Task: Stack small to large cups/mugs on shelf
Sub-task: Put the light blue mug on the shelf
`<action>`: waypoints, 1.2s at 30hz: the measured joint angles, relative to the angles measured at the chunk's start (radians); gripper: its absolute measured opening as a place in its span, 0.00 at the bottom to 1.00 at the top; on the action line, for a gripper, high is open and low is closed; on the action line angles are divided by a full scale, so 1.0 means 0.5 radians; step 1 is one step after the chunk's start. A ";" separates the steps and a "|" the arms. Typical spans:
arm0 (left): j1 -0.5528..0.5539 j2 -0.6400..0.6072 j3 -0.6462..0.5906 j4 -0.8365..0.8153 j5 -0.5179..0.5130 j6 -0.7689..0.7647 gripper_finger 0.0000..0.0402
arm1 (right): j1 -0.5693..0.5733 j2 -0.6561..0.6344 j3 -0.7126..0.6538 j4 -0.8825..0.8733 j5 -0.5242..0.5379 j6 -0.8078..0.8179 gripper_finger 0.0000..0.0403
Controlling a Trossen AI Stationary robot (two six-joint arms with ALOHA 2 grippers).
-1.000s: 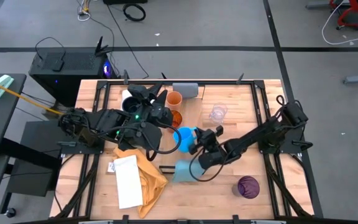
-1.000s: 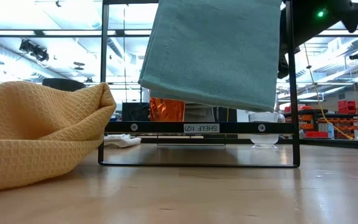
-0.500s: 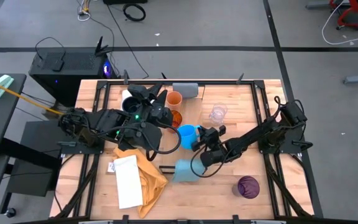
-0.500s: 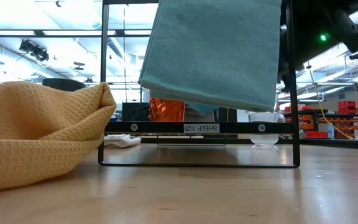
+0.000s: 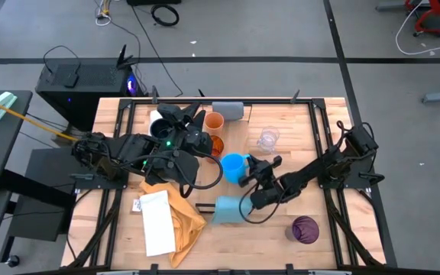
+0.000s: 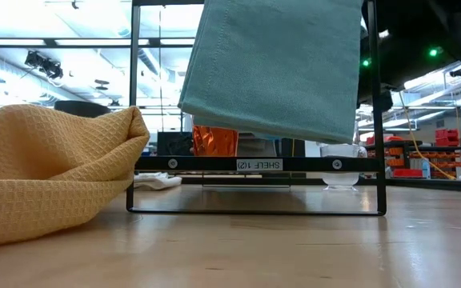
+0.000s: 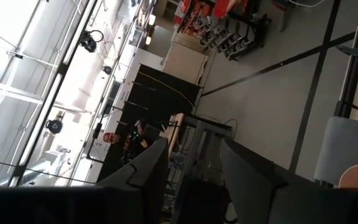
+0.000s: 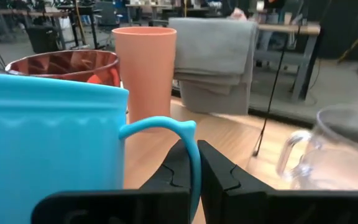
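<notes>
Right gripper (image 8: 194, 165) clamped on blue mug (image 8: 48, 137) handle, beside amber cup (image 8: 64, 64), left gripper (image 7: 194, 168) jaws apart, holding nothing.

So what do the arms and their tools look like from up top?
Both arms are dark and jointed, with black cables looping alongside. The left arm shows a small green light. The right tool has two black, blocky fingers; the left tool has dark, flat ones.

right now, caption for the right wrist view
Right gripper shut on bright blue mug handle, beside orange cup and clear glass.
</notes>
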State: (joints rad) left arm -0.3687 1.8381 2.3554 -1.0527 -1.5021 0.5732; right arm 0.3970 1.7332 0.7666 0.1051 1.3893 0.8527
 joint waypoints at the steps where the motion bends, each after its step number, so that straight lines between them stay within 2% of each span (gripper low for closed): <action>1: 0.001 0.000 0.000 0.000 0.001 0.000 0.38 | 0.008 0.000 0.004 0.001 0.011 -0.050 0.03; 8: 0.000 0.000 0.000 0.000 0.081 0.007 0.36 | 0.032 0.000 0.004 -0.001 0.120 -0.295 0.03; 12: 0.000 0.001 0.000 0.000 0.081 0.088 0.35 | 0.032 0.000 -0.014 -0.002 0.181 -0.261 0.03; 16: 0.000 0.001 0.000 0.001 0.081 0.098 0.35 | 0.055 0.000 -0.065 -0.005 0.362 -0.148 0.03; 22: 0.000 0.001 0.000 0.001 0.081 0.150 0.36 | 0.046 0.029 -0.085 -0.009 0.365 -0.115 0.03; 30: 0.000 0.002 -0.001 0.001 0.082 0.150 0.33 | 0.049 0.238 -0.092 -0.015 0.340 0.223 0.03; 36: 0.000 0.002 -0.001 0.002 0.082 0.150 0.33 | 0.049 0.211 -0.090 -0.015 0.277 0.221 0.03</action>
State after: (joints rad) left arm -0.3687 1.8389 2.3550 -1.0519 -1.4611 0.6483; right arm 0.4213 1.8389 0.7216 0.0978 1.5278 0.9630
